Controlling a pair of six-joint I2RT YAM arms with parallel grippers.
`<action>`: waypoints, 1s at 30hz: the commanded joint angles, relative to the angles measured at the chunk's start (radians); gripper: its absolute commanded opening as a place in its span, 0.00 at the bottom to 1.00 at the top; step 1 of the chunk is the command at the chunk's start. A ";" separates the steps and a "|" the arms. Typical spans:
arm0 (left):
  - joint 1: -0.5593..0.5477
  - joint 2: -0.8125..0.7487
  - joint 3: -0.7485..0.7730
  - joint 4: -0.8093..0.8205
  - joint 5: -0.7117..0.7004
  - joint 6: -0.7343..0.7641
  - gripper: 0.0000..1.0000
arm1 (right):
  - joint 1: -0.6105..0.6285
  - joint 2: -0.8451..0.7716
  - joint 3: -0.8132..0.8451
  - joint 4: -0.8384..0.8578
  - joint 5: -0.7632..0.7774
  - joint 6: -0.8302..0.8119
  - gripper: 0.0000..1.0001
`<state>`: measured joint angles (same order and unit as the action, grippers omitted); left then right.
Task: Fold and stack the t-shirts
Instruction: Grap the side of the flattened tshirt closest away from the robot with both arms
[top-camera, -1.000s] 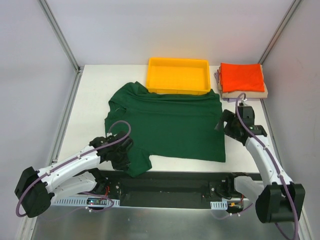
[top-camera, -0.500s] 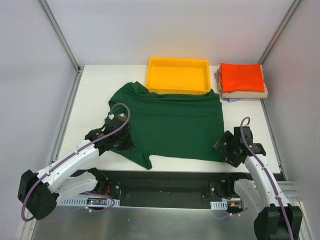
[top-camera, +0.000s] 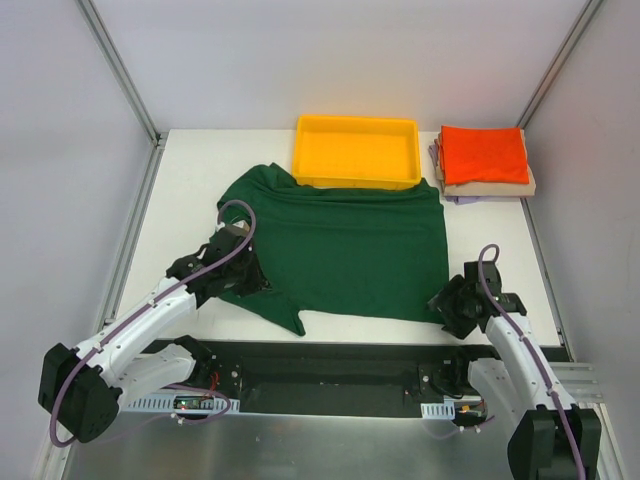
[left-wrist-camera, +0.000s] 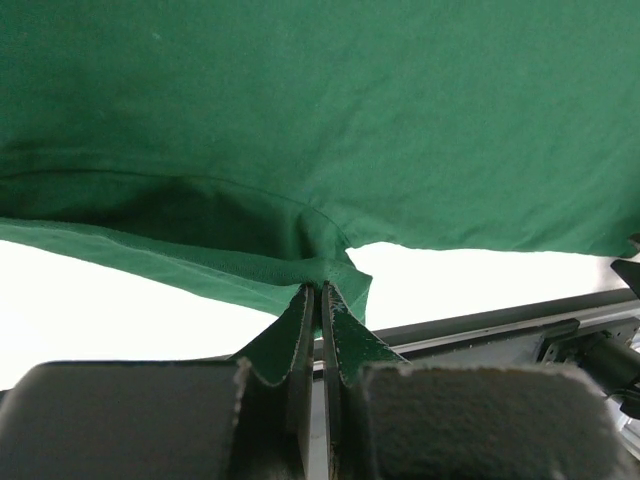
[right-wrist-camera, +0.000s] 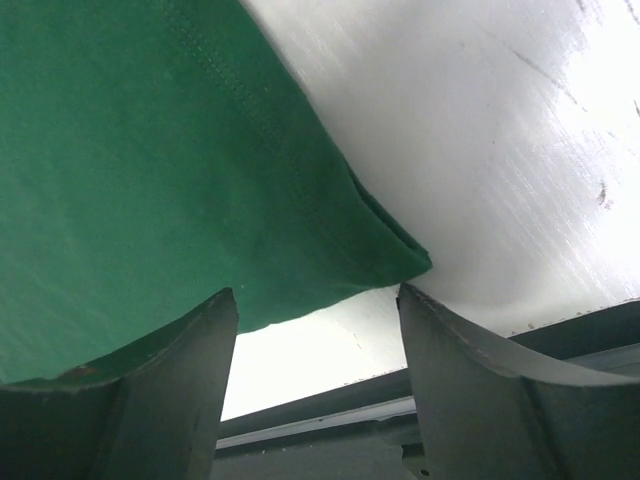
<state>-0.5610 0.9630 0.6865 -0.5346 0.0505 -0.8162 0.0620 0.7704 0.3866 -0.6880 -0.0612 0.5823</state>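
Note:
The dark green t-shirt (top-camera: 340, 250) lies spread on the white table (top-camera: 190, 180). My left gripper (top-camera: 245, 280) is shut on the shirt's near-left sleeve edge, and its closed tips pinch green cloth in the left wrist view (left-wrist-camera: 322, 292). My right gripper (top-camera: 447, 310) is open at the shirt's near-right hem corner; in the right wrist view (right-wrist-camera: 318, 296) the corner (right-wrist-camera: 400, 262) lies between the spread fingers. A folded stack with the orange-red shirt (top-camera: 484, 154) on top, tan (top-camera: 490, 188) and lavender (top-camera: 436, 152) below, sits at the far right.
A yellow plastic tray (top-camera: 356, 150) stands at the back centre, its near wall against the green shirt's far edge. The black rail of the arm bases (top-camera: 340, 362) runs along the table's near edge. Grey walls close in left and right.
My left gripper has carried the sleeve up and inward, folding it over. My right arm has dropped from the shirt's right edge to the near-right hem corner.

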 joint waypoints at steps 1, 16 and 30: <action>0.010 0.019 -0.013 0.019 0.017 0.026 0.00 | -0.005 0.047 -0.041 0.103 -0.002 0.019 0.63; 0.026 0.016 -0.011 0.024 -0.011 0.015 0.00 | -0.005 0.081 -0.037 0.168 0.055 -0.050 0.16; 0.032 -0.102 -0.004 -0.149 0.035 0.071 0.00 | -0.005 -0.077 0.080 -0.094 0.055 -0.140 0.01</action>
<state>-0.5350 0.9310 0.6712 -0.5606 0.0608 -0.7891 0.0586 0.7795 0.3946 -0.6418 -0.0322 0.4732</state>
